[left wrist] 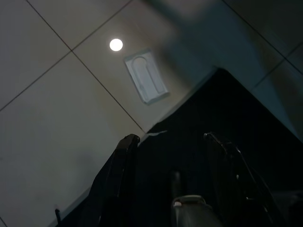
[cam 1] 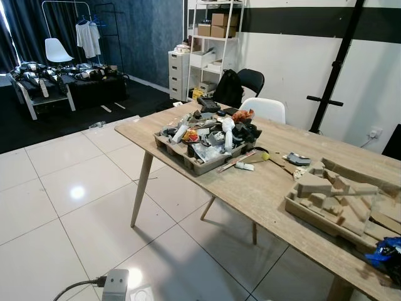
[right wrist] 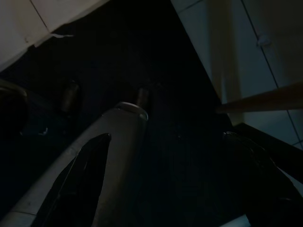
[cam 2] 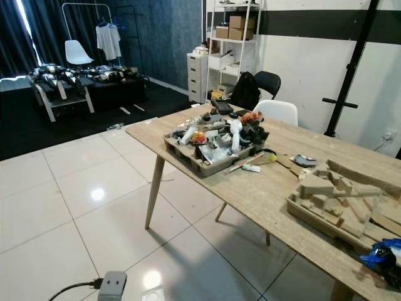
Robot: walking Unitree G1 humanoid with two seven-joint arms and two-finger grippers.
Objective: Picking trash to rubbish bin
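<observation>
A long wooden table (cam 1: 263, 194) stands ahead of me to the right. On it sits a grey tray (cam 1: 203, 139) heaped with mixed litter, bottles and tools. Loose scraps (cam 1: 245, 166) lie beside it. A moulded cardboard tray (cam 1: 338, 200) rests further right, and a crumpled blue wrapper (cam 1: 383, 249) lies at the table's near right end. A small piece of litter (cam 1: 97, 125) lies on the floor by the dark carpet. My left gripper (left wrist: 166, 139) hangs open over the floor tiles. In the dark right wrist view, my right gripper (right wrist: 182, 123) hangs open beside a table leg (right wrist: 265, 100).
A grey power box with a black cable (cam 1: 116, 283) is fixed to my own body, above the floor, and a white plate lies on the floor just ahead. Chairs (cam 1: 263, 110) stand behind the table. Shelves (cam 1: 213, 44), a drawer unit and a low bench (cam 1: 44, 84) line the far side.
</observation>
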